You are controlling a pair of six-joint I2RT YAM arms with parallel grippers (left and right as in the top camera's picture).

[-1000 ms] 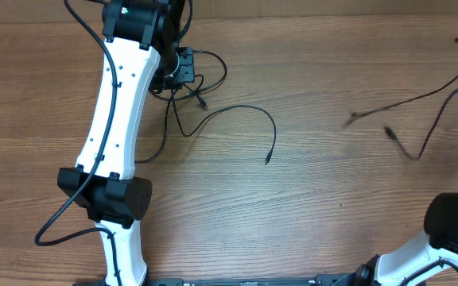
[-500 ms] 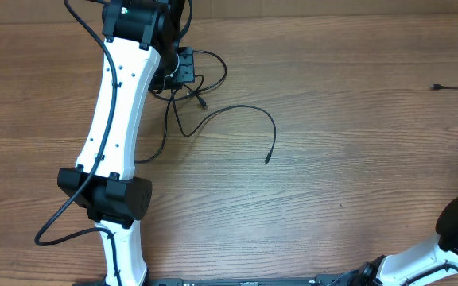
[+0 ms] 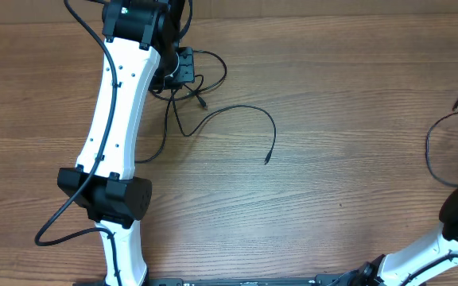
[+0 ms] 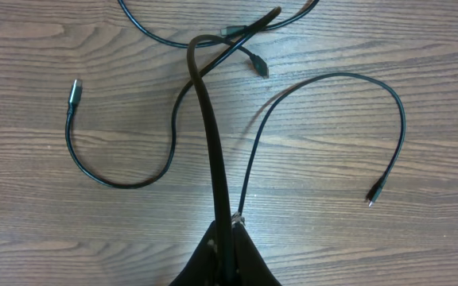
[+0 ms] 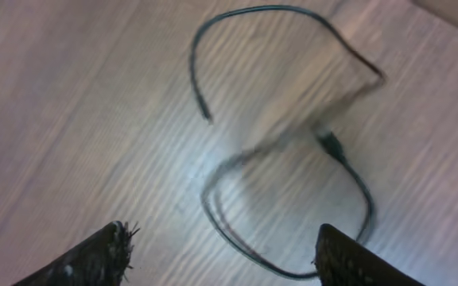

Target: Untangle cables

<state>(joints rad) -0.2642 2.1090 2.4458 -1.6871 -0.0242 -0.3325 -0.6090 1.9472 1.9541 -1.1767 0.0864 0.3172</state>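
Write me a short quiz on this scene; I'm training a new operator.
1. True or false: the right gripper is shut on a cable.
2. In the overhead view, the lone cable loop lies near which edge of the table? A left, B right, C bottom.
3. Fill in: the left gripper is shut on ____.
Key: 1 false; 2 B; 3 the cables.

I see a matt wood-grain table (image 3: 332, 222), thin black rubbery cables (image 4: 210, 127) with faint sheen, and glossy white plastic arm shells (image 3: 122, 87).
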